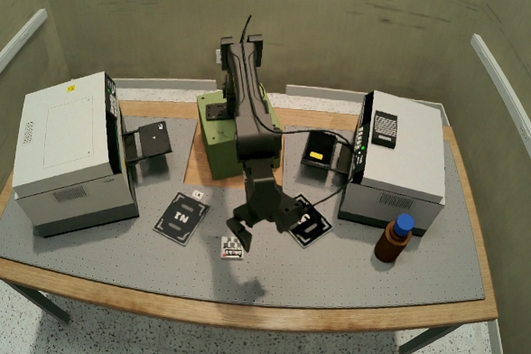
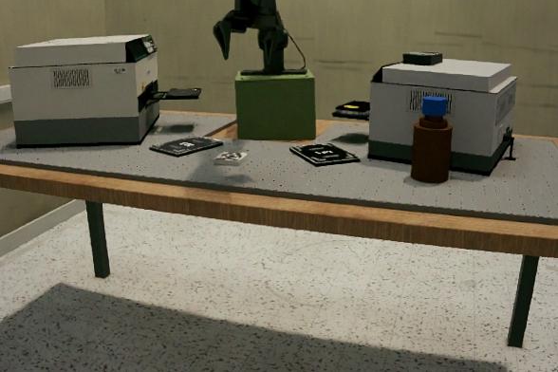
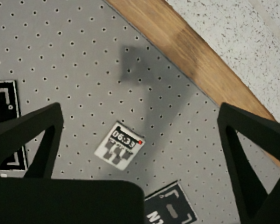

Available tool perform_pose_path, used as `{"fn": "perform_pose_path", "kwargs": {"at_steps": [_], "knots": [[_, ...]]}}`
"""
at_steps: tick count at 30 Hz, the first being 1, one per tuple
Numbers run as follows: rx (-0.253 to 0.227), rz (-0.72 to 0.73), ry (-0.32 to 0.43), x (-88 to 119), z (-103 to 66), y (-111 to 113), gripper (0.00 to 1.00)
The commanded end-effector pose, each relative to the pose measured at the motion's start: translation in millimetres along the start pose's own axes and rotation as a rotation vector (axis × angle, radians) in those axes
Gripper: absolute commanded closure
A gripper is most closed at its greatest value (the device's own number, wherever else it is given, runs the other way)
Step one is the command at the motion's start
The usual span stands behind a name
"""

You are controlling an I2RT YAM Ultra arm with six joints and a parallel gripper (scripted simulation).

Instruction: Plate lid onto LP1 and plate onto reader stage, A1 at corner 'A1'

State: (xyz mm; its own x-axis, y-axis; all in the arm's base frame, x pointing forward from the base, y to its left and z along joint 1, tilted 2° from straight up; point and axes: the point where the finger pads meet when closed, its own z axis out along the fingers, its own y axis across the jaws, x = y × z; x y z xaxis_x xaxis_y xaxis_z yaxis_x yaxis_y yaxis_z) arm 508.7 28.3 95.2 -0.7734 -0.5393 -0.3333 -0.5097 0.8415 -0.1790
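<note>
Top view: gripper (image 1: 262, 226) high over the near middle of the deck, fingers spread wide, nothing between them. Lidded plate (image 1: 318, 149) sits on the stage of the right-hand unit, the dispenser (image 1: 402, 158) going by the bottle beside it, well to the far right of the gripper. LP1 (image 1: 312, 226) lies just under and right of the wrist; N1 (image 1: 181, 218) to the left. Empty stage (image 1: 153, 139) on the left unit, presumably the reader's.

Step in hand, as I judge it: reach for the lid. Best to carry the jaws over to the right stage while high, square them across the lid's edges, then descend straight and close on the lid only, not the plate under it. Keep the elbow and cable off the bottle (image 1: 394, 238).

Hard to make out: lid and plate cannot be told apart in any view; only a yellow label shows. A1 engraving unreadable. LP1 partly covered by the gripper. Exterior view cuts off the upper arm; the wrist view shows deck, a timer card (image 3: 120, 146) and N1's corner.
</note>
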Motion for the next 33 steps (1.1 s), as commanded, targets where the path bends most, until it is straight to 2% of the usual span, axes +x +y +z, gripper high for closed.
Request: {"fn": "perform_pose_path", "kwargs": {"at_steps": [1, 3, 5, 8, 10, 14, 15, 16, 18, 20, 21, 24, 27, 31, 32, 33], "knots": [[0.067, 0.022, -0.089, -20, -30.4, -22, 0.0], [0.032, -0.061, -0.089, -25, -30.0, -2, 0.0], [-0.004, -0.112, -0.048, -15, -23.6, 12, 0.0], [-0.029, -0.166, -0.027, -10, -19.3, 27, 0.0], [-0.015, -0.166, -0.05, -16, -19.5, 32, 0.0], [-0.005, -0.151, -0.043, -16, -19.4, 38, 0.0], [0.02, -0.151, -0.078, -29, -29.8, 33, 0.0], [0.026, -0.134, -0.074, -25, -29.7, 24, 0.0], [0.027, -0.133, -0.074, -25, -29.7, 24, 0.0], [0.021, -0.137, -0.078, -26, -29.7, 26, 0.0], [0.002, -0.192, -0.084, -30, -30.0, 39, 0.0], [-0.033, -0.269, -0.056, -24, -29.8, 55, 0.0], [-0.07, -0.325, -0.017, -11, -20.5, 73, 0.0], [-0.057, -0.325, -0.039, -17, -20.7, 78, 0.0], [-0.034, -0.314, -0.066, -28, -29.0, 76, 0.0], [-0.044, -0.31, -0.031, -16, -20.9, 84, 0.0]]}}
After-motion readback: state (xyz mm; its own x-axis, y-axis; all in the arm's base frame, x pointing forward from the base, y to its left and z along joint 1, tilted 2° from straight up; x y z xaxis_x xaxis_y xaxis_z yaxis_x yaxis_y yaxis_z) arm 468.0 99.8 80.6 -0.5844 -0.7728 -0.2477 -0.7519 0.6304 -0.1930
